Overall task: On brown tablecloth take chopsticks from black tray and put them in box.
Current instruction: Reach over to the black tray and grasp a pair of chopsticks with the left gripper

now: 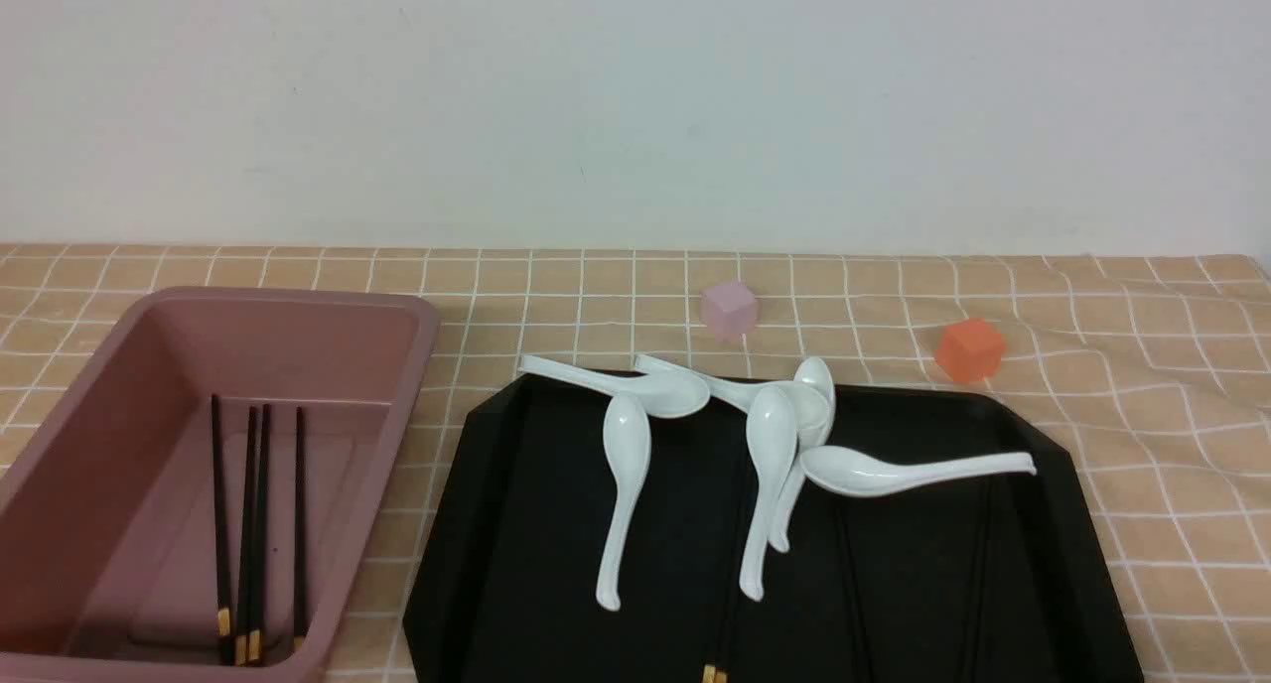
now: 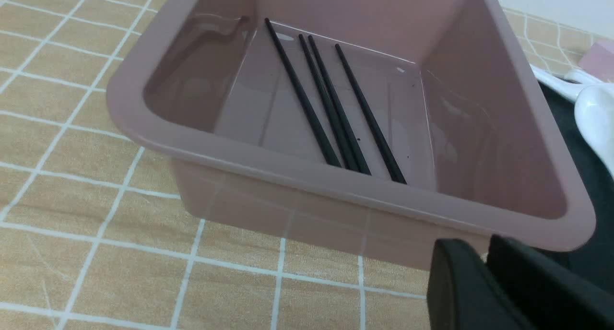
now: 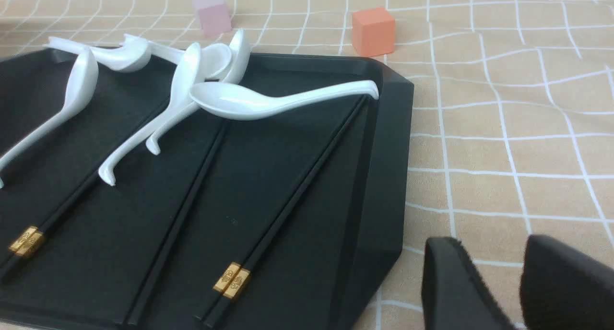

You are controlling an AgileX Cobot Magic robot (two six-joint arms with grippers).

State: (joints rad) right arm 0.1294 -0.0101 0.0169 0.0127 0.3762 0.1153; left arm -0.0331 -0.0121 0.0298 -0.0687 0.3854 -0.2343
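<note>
Task's thing: the chopsticks are thin black sticks, each with a gold band near one end.
Where they are: several lie on the black tray, with the gold ends toward the robot. Four more lie flat on the floor of the pink box, which stands on the tablecloth just beside the tray, on the robot's left.
Neighbours: white spoons are spread over the far half of the tray. One spoon lies across the far tips of the sticks on the right side. A pink cube and an orange cube stand on the cloth behind the tray.
Left claw: it is near the box's rim. The fingers are almost pressed together and nothing is between them.
Right claw: it is over the cloth beside the tray's right edge. The fingers are a little spread and hold nothing.
Progress: I judge the task partly done, because some sticks are in the box and others wait on the tray.
Handling: the sticks look light, stiff and smooth, and they lie flat on a glossy surface. I think they can slip or roll away under a closing finger.
Where to hold: I would grip near the gold band, on the near part that is free of the spoons, with the fingers across the stick.
Risk: lifting may drag the spoon that lies over the far tips. It seems safer to draw the stick toward the robot first.
</note>
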